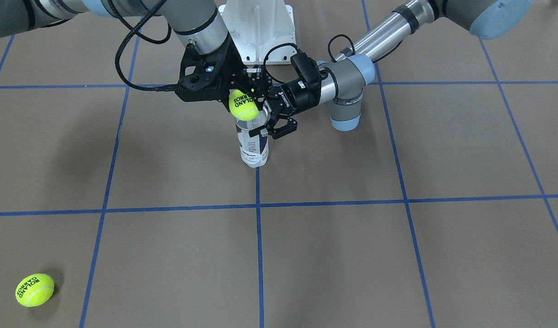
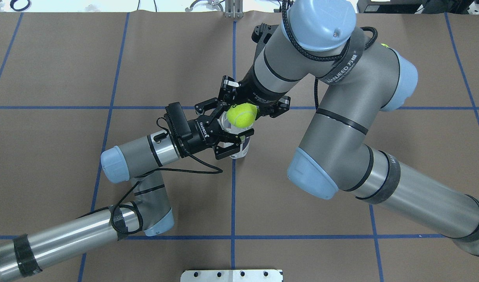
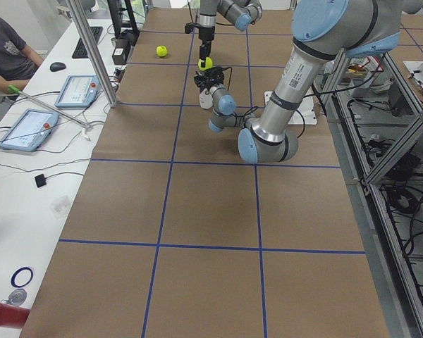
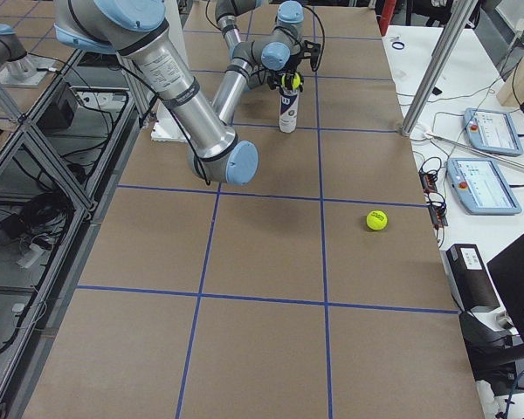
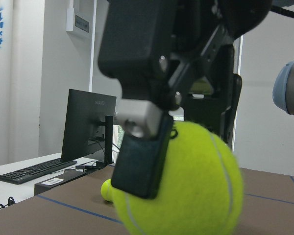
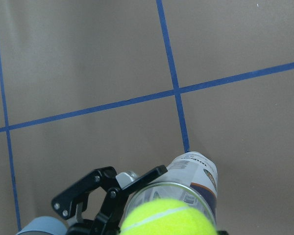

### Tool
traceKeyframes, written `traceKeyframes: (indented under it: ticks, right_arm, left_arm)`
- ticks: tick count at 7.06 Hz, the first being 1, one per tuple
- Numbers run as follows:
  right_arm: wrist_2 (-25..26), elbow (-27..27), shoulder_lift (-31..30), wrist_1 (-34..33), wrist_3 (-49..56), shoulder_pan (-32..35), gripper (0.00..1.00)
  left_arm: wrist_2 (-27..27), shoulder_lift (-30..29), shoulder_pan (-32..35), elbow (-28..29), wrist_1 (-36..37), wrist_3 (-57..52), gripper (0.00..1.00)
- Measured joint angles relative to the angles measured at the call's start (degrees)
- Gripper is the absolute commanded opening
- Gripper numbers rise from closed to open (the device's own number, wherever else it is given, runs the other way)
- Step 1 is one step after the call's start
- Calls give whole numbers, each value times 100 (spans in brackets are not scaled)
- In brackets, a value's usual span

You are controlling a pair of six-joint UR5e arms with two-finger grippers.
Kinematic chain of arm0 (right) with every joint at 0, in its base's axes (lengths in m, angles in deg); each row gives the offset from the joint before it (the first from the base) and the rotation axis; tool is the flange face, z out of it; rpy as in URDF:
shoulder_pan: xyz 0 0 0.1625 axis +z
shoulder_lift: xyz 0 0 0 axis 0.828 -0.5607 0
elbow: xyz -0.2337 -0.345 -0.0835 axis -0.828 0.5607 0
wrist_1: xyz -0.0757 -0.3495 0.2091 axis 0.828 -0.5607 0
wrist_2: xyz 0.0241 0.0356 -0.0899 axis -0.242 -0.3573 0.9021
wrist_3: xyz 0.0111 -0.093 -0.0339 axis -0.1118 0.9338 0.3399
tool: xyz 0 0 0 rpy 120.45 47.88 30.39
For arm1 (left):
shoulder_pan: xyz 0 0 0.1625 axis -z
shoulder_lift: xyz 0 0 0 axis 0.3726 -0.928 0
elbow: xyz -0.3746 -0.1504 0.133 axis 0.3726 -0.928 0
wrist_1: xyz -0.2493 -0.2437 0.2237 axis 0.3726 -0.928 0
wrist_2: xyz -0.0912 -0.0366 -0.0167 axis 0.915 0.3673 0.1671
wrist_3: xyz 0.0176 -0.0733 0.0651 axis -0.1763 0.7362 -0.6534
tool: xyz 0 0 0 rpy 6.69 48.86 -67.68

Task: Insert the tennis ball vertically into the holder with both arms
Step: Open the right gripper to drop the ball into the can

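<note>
Front cam: right gripper (image 1: 245, 101) clamps tennis ball (image 1: 245, 108) at the holder (image 1: 254, 150) mouth, not yet dropped in. Overhead: left gripper (image 2: 228, 133) is around the upright holder near its rim. Push-in & release still to do.

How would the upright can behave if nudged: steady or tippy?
Probably tippy: the can is tall and slim. Likely light, being clear plastic. The left gripper around its top should steady it.
</note>
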Motion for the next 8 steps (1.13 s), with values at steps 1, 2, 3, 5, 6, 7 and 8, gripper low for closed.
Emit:
traceKeyframes:
  ticks: [1,2,3,5,6,7,8]
  right_arm:
    - [22,0,0,0,0,-17,100]
    - [84,0,0,0,0,-44,100]
    - [158,0,0,0,0,-76,100]
    - [205,-14,-6,-2,0,-93,100]
    - [200,-26,-31,-18,2,-69,100]
    - [167,-27,-124,-73,36,65,100]
    - [71,-16,-349,-133,278,361,100]
  left_arm:
    - [0,-3,0,0,0,0,87]
    - [0,-3,0,0,0,0,87]
    - [0,-2,1,0,0,1,87]
    - [0,-4,1,0,0,7,87]
    - [0,-3,1,-1,0,8,87]
    - [0,3,0,-5,0,8,87]
    - [-2,13,1,-10,0,10,87]
